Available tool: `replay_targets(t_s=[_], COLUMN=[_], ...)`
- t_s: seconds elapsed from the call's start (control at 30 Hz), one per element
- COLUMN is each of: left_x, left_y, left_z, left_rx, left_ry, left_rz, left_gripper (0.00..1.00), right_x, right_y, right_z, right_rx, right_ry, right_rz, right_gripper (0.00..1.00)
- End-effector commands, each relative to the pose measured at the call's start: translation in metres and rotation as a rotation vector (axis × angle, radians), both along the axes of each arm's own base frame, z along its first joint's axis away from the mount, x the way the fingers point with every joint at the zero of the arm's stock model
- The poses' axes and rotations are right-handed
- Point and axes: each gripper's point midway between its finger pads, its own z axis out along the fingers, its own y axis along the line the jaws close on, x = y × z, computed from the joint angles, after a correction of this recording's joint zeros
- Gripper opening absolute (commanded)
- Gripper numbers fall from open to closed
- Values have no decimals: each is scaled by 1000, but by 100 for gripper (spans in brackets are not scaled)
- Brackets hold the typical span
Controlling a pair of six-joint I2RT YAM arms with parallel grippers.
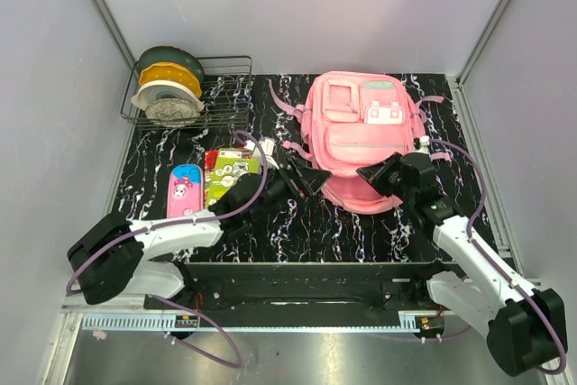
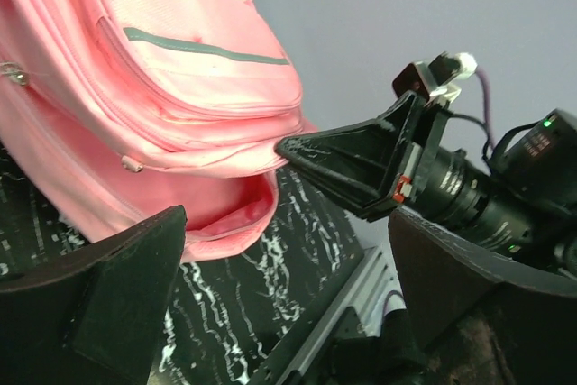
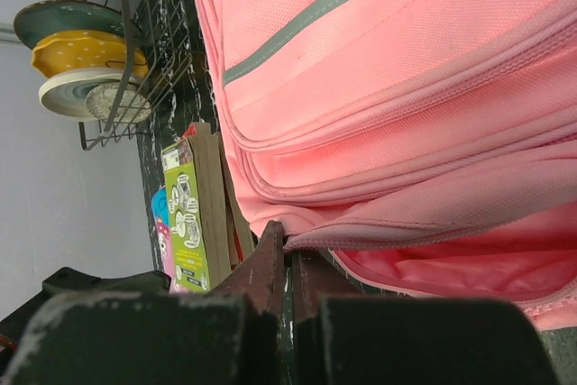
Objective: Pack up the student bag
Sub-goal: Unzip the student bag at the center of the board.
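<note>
The student bag (image 1: 361,132) is a large pink backpack lying flat at the middle right of the dark marbled table, its main opening facing the arms. My right gripper (image 1: 376,175) is shut on the edge of that opening. The right wrist view shows my right gripper (image 3: 290,254) pinching the pink seam of the student bag (image 3: 406,87), with the pink lining showing below. My left gripper (image 1: 306,178) stands open just left of the opening with nothing in it. In the left wrist view my left gripper (image 2: 288,313) faces the gaping student bag (image 2: 180,69) and the right gripper (image 2: 352,164).
A green booklet (image 1: 230,173) and a pink-and-blue pencil case (image 1: 185,191) lie left of the left gripper. A wire dish rack (image 1: 225,87) with stacked plates (image 1: 167,87) stands at the back left. Grey walls enclose the table.
</note>
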Motion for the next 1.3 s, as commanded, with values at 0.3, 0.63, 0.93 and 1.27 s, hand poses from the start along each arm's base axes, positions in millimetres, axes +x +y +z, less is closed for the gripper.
replay_targets(t_s=[0.3, 0.63, 0.93, 1.27], left_x=[3, 10, 35, 47], left_y=[-27, -51, -61, -55], left_z=[4, -19, -24, -30], left_rx=[-197, -260, -268, -223], left_ry=[103, 154, 151, 145], left_rz=[-51, -95, -57, -41], left_gripper=[99, 99, 96, 34], right_x=[-1, -14, -37, -50], right_y=[2, 14, 19, 16], right_z=[34, 53, 54, 47], right_rx=[9, -52, -23, -14], right_ry=[-132, -192, -190, -180], right_rz=[38, 188, 262, 262], right_gripper=[0, 0, 0, 4])
